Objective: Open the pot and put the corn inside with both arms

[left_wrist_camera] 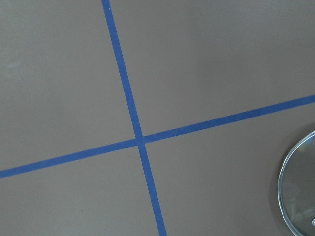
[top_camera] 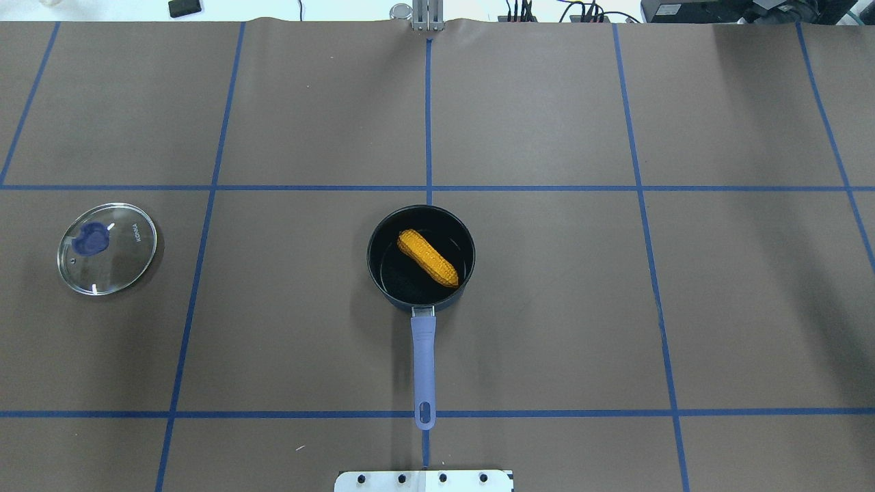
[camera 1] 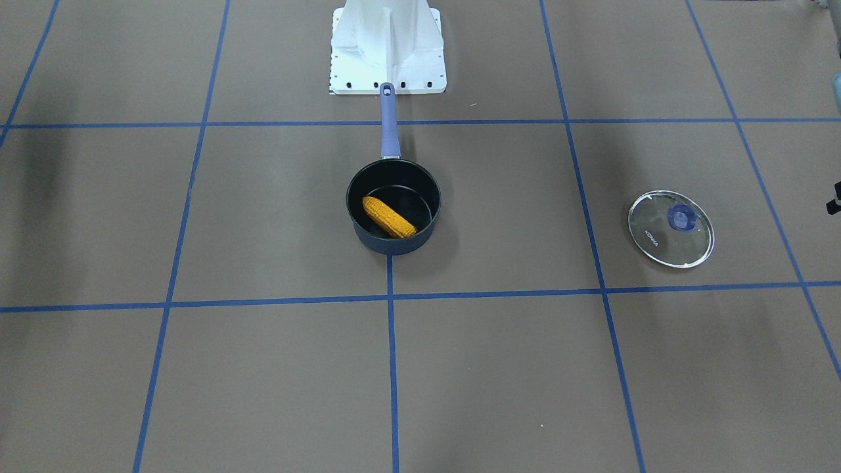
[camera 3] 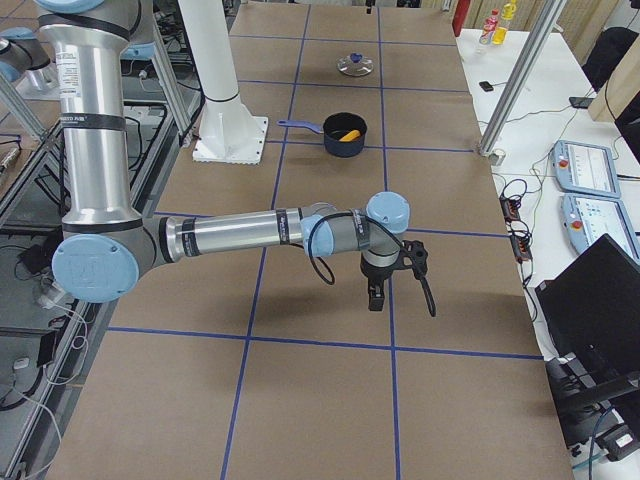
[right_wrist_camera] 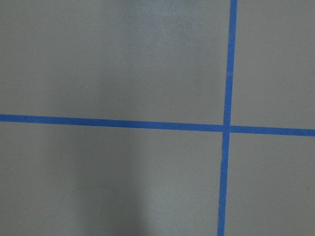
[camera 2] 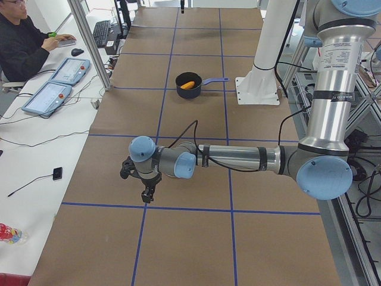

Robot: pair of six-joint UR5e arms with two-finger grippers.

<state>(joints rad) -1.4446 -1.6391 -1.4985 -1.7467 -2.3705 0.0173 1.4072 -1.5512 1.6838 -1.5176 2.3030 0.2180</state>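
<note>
The dark navy pot [camera 1: 410,197] stands open at the table's middle, its periwinkle handle [top_camera: 423,362] pointing toward the robot base. The yellow-orange corn [camera 1: 389,217] lies inside it, also seen from overhead [top_camera: 428,257]. The glass lid [top_camera: 119,263] with a blue knob lies flat on the table far on the robot's left. My left gripper [camera 2: 146,193] hangs above the table near the lid's side, and my right gripper [camera 3: 375,300] hangs above the table's right end. Both show only in the side views, and both are open.
The white robot base plate [camera 1: 387,66] stands just behind the pot handle. Blue tape lines grid the brown table. An operator [camera 2: 24,42] sits at a side desk with keyboard and pendants. The lid's edge [left_wrist_camera: 298,191] shows in the left wrist view.
</note>
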